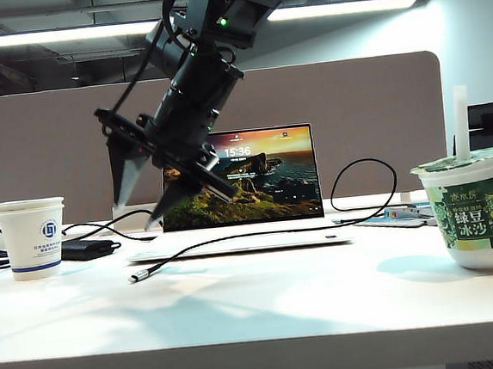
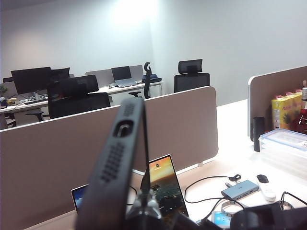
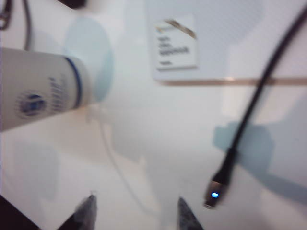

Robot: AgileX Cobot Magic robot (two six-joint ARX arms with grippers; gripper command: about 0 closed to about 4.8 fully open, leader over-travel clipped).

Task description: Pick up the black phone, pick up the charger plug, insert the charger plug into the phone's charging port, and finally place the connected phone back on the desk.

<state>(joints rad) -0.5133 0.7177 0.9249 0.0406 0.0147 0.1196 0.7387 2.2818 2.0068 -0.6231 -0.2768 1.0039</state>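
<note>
The left gripper (image 2: 144,211) pinches the black phone (image 2: 117,163) port-up; the right gripper (image 1: 138,209) hangs spread above the charger plug (image 1: 135,278) near the desk's (image 1: 258,313) front edge

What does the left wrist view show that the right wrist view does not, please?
Only the left wrist view shows the black phone, held edge-up by the shut left gripper, with the phone's charging port facing the camera, plus the laptop screen, partition and office chairs beyond.

Only the right wrist view shows the charger plug lying on the desk with a small blue light, the paper cup, and the open right gripper above the desk, empty.

Both views show part of the laptop.
</note>
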